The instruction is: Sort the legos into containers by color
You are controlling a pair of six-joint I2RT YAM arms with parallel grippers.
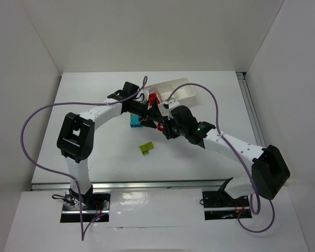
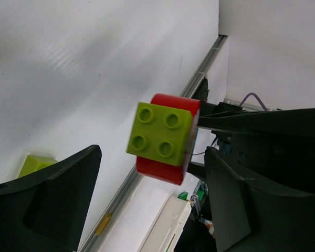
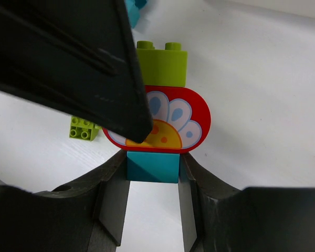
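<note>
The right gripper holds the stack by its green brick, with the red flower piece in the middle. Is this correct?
No. In the right wrist view the right gripper holds the stack by its cyan brick; the green brick is at the far end, the red flower piece in the middle.

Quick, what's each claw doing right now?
Left claw: open, straddling the green brick, not gripping it.
Right claw: closed on the cyan brick beneath the red piece.

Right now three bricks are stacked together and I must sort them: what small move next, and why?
Probably close the left gripper on the green brick: its open jaws flank it, while the right gripper is shut on the cyan brick under the red piece.
</note>
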